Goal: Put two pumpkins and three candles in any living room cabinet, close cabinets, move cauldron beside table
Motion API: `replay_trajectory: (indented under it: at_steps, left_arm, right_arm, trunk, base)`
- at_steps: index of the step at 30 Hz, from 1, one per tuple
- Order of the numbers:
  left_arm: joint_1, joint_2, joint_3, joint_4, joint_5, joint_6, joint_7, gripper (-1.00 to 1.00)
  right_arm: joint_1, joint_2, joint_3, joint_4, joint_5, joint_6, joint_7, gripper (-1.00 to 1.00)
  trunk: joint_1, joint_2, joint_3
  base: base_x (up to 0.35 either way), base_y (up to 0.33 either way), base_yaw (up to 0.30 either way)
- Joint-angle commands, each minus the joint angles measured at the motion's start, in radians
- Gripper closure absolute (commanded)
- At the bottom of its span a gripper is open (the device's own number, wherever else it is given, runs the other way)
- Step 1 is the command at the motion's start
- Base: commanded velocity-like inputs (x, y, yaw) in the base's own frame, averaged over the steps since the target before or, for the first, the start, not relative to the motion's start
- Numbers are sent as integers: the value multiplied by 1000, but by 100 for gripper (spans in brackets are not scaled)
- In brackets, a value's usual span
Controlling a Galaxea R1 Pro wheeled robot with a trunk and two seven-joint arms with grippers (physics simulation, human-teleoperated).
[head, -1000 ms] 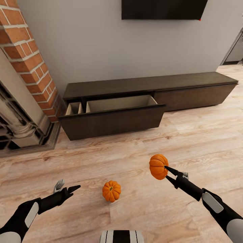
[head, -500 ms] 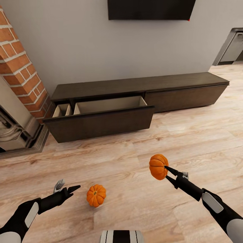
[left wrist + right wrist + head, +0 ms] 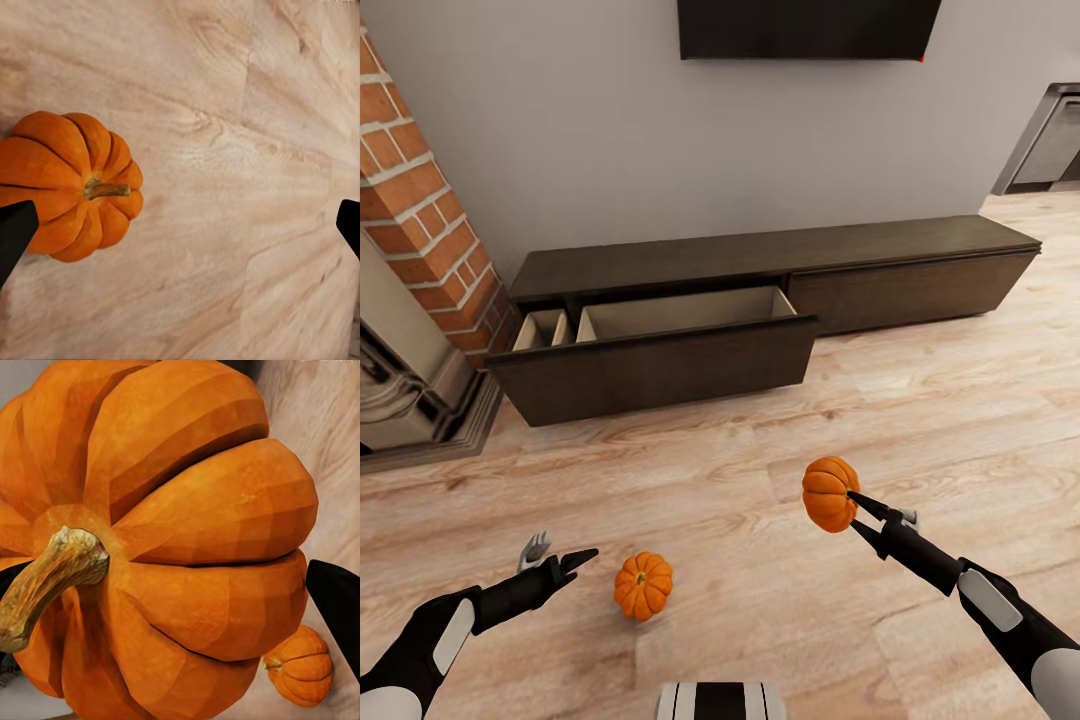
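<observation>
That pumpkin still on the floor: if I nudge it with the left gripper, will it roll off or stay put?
The floor pumpkin is round and ribbed, sitting with its stem up, but it would probably roll on the smooth wood floor. The ribs may slow it a little. It looks rigid, so the open left gripper should close around it rather than push.

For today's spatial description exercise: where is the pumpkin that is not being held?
In the head view, the loose pumpkin sits on the wooden floor, low and left of centre, just beyond the open left gripper and well short of the cabinet.

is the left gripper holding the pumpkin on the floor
No, the left gripper is open beside the floor pumpkin, not touching it.
</observation>
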Motion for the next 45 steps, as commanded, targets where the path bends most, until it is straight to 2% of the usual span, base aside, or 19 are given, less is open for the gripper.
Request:
replay_trajectory:
  at_steps: [1,12,18,25,28,45]
  left_arm:
    - [0,0,2,0,4,7,-2,-100]
    - [0,2,1,0,5,7,-3,-100]
    - [0,2,0,0,4,7,-2,-100]
    - [0,3,0,0,4,7,-2,-100]
    - [0,4,1,0,5,6,-2,-100]
    - [0,-1,3,9,-3,-31,54,-100]
  right_arm:
    - [-1,-1,5,1,-11,7,1,100]
    - [-1,-1,6,-4,-10,8,1,100]
    - [-1,-1,7,-38,-2,10,18,100]
    - [11,-7,7,-220,-8,39,53,100]
    - [16,-12,7,-258,-10,43,54,100]
    - [18,-14,9,-318,3,49,47,100]
  trunk:
    - [0,0,-1]
    - [0,0,-1]
    - [0,0,-1]
    - [3,-2,-28]
    - [4,-3,-39]
    - [12,-7,-105]
  base:
    - [38,11,0]
    - [8,2,0]
    - [0,0,0]
    - [0,0,0]
    - [0,0,0]
    - [0,0,0]
